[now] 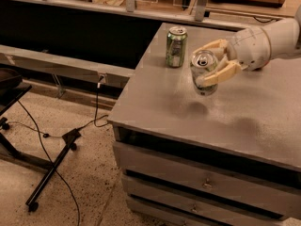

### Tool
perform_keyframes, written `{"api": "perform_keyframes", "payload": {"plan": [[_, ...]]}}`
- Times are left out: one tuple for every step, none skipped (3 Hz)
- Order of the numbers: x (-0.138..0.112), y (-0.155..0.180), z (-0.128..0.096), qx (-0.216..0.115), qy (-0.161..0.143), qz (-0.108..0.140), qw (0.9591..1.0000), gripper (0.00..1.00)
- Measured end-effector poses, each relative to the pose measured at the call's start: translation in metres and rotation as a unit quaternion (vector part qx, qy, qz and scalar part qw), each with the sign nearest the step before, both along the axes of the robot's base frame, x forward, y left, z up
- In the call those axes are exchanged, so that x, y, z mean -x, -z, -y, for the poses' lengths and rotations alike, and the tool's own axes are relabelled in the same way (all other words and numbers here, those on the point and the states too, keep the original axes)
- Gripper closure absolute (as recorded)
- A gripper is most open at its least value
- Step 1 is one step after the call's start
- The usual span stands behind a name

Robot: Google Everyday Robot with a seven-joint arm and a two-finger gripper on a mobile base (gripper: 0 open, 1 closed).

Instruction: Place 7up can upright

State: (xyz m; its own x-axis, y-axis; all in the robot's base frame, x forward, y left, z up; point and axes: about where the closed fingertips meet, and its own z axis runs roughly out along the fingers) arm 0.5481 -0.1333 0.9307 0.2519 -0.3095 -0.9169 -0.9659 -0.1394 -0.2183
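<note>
The 7up can [203, 76] is in the air above the left half of the table [155, 102], about midway between the far edge and the front edge. It touches nothing but the pincer. Its silver top faces up and a little toward the camera, so it is close to upright with a slight lean. Its base hangs clear of the surface, and a soft shadow [195, 108] lies on the grey top just beneath it. Since the task needs the can standing on its base, this carriage looks deliberate: the base already points down at bare table.

The gripper [202, 67] is clamped across the can's body from the right. One tan finger [217, 45] wraps the far side near the rim, and the other lies across the near side lower down. The can sits between them, out at their tips rather than deep in the palm. The white arm [277, 34] reaches in from the table's right edge.

A darker green can [176, 46] stands upright nearer the far left corner, just beyond and to the left of the held can and not touching it. Lowering straight down should land clear of it. Drawers [207, 182] fill the front below the table's front edge.
</note>
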Motion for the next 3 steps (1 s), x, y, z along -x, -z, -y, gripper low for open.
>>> {"api": "perform_keyframes", "payload": {"plan": [[0.0,-0.011,-0.007,-0.018,-0.003,0.004,0.9998,1.0],[-0.001,0.001,-0.003,-0.068,0.021,-0.023,0.9972,1.0],[0.013,-0.012,0.003,-0.159,0.063,-0.037,0.9847,1.0]]}}
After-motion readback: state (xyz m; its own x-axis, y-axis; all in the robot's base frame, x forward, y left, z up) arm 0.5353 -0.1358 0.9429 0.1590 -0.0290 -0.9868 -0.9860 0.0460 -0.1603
